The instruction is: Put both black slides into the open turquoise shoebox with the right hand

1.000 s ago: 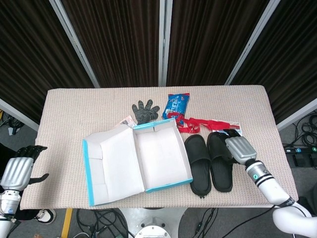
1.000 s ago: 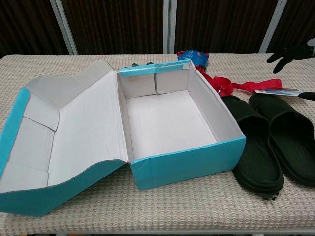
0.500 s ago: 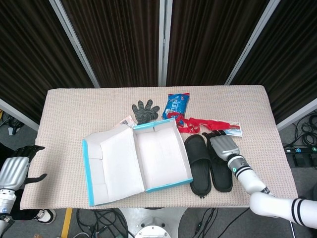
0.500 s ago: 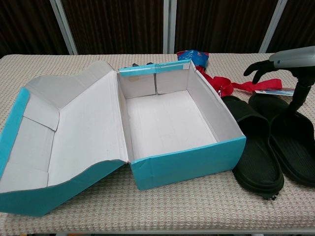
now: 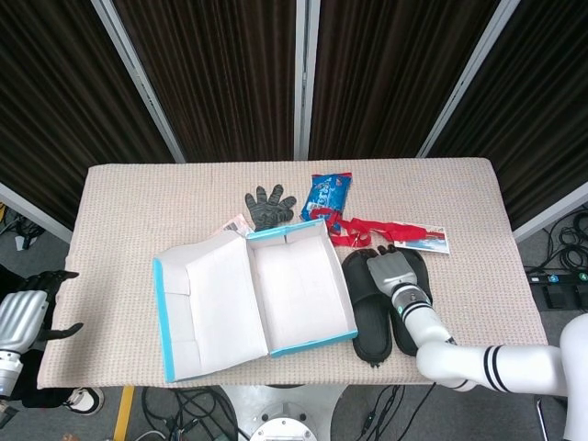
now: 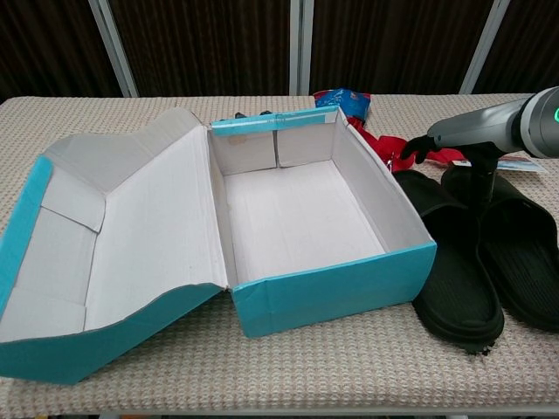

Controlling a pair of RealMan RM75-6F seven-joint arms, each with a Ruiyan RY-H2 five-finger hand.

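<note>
Two black slides lie side by side to the right of the open turquoise shoebox (image 5: 312, 342), soles down: the left slide (image 5: 366, 317) next to the box, the right slide (image 5: 412, 322) beyond it. In the chest view the left slide (image 6: 450, 266) and right slide (image 6: 524, 253) sit beside the box's right wall. My right hand (image 5: 390, 271) hovers over their upper ends, fingers apart and holding nothing. Seen from the chest, this right hand (image 6: 476, 131) points toward the box, thumb hanging down between the slides. My left hand (image 5: 23, 317) idles off the table's left edge, fingers spread.
The box lid (image 5: 207, 308) lies flat to the left. Behind the box are a grey glove (image 5: 269, 207), a blue snack packet (image 5: 327, 193) and a red lanyard (image 5: 367, 228) with a card (image 5: 430, 241), just beyond the slides.
My right hand has moved leftward from the table's right side to above the two slides, toward the box. The left hand has kept about the same height. Slides and box stay put.
</note>
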